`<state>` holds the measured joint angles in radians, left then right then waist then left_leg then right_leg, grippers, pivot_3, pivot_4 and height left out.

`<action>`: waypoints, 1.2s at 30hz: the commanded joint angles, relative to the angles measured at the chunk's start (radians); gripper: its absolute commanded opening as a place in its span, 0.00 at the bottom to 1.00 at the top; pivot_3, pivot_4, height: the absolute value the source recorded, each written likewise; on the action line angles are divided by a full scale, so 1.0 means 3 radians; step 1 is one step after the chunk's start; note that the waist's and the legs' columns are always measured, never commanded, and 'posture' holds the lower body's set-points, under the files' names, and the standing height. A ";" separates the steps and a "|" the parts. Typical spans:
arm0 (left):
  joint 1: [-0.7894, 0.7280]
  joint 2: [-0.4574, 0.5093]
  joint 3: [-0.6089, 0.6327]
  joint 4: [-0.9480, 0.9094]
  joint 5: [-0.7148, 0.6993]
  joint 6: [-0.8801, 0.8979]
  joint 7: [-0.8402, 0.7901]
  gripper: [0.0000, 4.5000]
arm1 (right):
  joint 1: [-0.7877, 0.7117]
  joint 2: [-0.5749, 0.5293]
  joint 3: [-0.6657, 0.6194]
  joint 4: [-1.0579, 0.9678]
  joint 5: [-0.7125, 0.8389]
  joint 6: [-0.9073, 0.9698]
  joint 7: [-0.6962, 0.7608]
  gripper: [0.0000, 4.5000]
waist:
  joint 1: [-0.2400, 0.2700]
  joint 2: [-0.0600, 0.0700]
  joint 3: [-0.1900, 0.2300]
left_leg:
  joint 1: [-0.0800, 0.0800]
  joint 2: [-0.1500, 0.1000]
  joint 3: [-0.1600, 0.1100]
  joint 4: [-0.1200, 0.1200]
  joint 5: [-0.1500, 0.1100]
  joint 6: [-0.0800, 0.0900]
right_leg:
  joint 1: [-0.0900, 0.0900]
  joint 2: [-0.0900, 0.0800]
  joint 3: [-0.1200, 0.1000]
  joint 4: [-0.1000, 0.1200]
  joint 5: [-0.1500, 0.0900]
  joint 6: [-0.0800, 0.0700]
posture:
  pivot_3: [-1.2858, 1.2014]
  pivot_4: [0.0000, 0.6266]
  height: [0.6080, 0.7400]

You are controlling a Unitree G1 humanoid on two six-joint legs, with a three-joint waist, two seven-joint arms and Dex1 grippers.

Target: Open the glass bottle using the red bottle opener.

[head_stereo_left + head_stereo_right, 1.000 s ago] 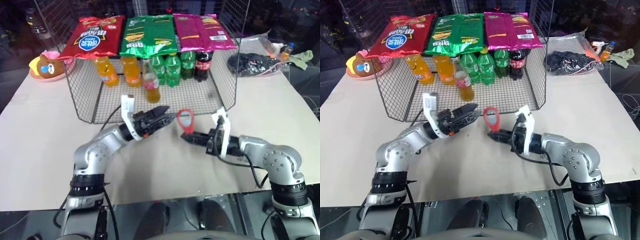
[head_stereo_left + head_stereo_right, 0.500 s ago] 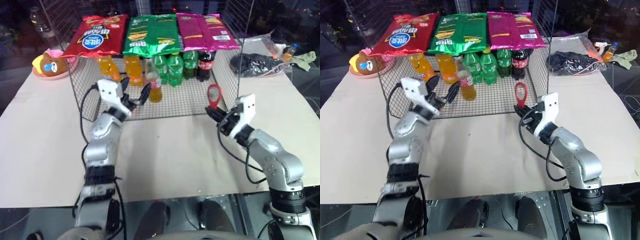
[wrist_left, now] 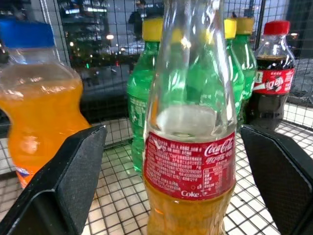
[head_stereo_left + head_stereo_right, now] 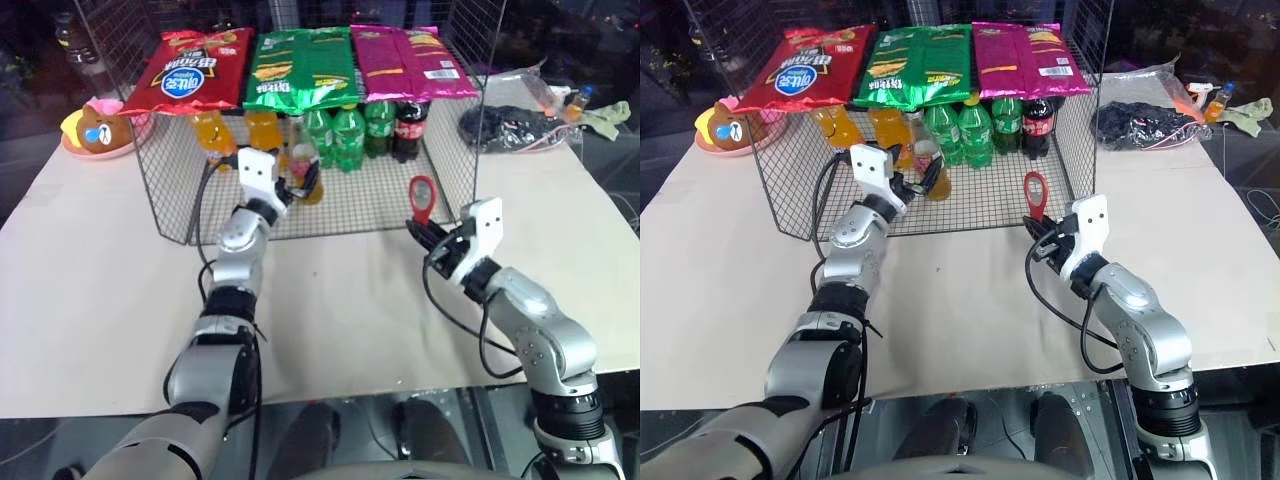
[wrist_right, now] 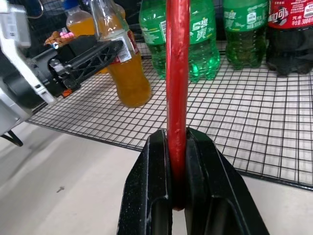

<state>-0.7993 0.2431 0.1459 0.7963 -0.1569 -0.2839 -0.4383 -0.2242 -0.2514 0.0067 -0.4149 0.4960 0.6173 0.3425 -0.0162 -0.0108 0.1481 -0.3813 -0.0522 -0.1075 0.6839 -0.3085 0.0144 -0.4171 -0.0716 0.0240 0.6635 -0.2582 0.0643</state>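
The glass bottle (image 3: 190,147), clear with orange drink and a red-and-white label, stands upright on the wire rack's floor (image 4: 380,195), in front of the plastic bottles. My left gripper (image 4: 302,183) reaches into the rack and is open, its black fingers (image 3: 73,181) standing on either side of the bottle's lower half without touching it. To the right, just in front of the rack, my right gripper (image 4: 425,232) is shut on the handle of the red bottle opener (image 4: 421,197), which stands upright with its oval loop on top. The bottle's cap is out of the left wrist view.
The rack's wire walls (image 4: 165,210) enclose orange plastic bottles (image 4: 212,137), green soda bottles (image 4: 345,135) and a cola bottle (image 4: 408,128). Chip bags (image 4: 300,70) lie on its roof. A pink plate with a toy (image 4: 95,130) sits far left, a dark bundle (image 4: 510,128) far right.
My left gripper has stretched forward into the rack and rolled, so its open fingers now flank the glass bottle. My right gripper swung the opener upright and to the right, then held still.
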 commanded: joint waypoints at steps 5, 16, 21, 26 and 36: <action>-0.0411 -0.0016 -0.0010 0.0566 0.0073 -0.0189 0.0006 1.00 | 0.0012 0.0022 0.0060 -0.0151 -0.0080 -0.0133 0.0003 0.02 | -0.0004 0.0000 0.0000 | 0.0000 -0.0003 0.0000 0.0001 0.0000 0.0000 | 0.0000 0.0000 0.0000 0.0000 0.0000 0.0000 | 0.52 0.24 1.00; -0.0521 -0.0073 -0.0015 0.0806 0.0124 -0.0192 -0.0008 0.66 | 0.0019 0.0049 0.0095 -0.0159 -0.0141 -0.0229 0.0030 0.02 | -0.0012 0.0000 0.0000 | 0.0000 -0.0004 -0.0001 0.0001 0.0000 0.0000 | 0.0000 0.0000 -0.0001 0.0002 0.0000 0.0000 | 0.52 0.24 1.00; -0.0384 -0.0065 -0.0008 0.0655 0.0095 -0.0208 -0.0064 0.63 | 0.0044 -0.0018 0.0167 -0.0097 -0.0314 -0.0420 0.0098 0.02 | -0.0014 0.0000 0.0000 | 0.0000 -0.0005 -0.0001 0.0003 0.0000 0.0000 | 0.0000 0.0000 -0.0001 0.0002 0.0000 0.0000 | 0.52 0.24 1.00; 0.0089 -0.0026 -0.0056 -0.0271 -0.0103 0.0069 -0.0366 0.63 | 0.0025 0.0022 0.0130 -0.0048 -0.0400 -0.0643 0.0099 0.02 | -0.0037 0.0000 0.0000 | 0.0000 -0.0003 -0.0002 0.0003 0.0000 0.0000 | 0.0000 0.0000 0.0000 0.0003 0.0000 0.0000 | 0.52 0.24 1.00; 0.1529 0.0278 -0.0279 -0.3070 -0.0733 0.1550 -0.0688 0.63 | -0.0089 -0.0037 -0.0124 0.0226 -0.0476 -0.0990 0.0136 0.02 | -0.0072 0.0002 0.0000 | 0.0001 0.0010 -0.0003 0.0002 0.0000 0.0000 | 0.0000 0.0000 0.0004 0.0006 0.0000 0.0000 | 0.52 0.24 1.00</action>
<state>-0.3486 0.3101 0.0685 0.0366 -0.3254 0.1437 -0.6310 -0.2335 -0.2570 -0.0148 -0.3332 0.3529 0.3554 0.3684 -0.0377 -0.0103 0.1481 -0.3809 -0.0491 -0.1082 0.6848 -0.3083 0.0142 -0.4172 -0.0716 0.0254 0.6654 -0.2582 0.0642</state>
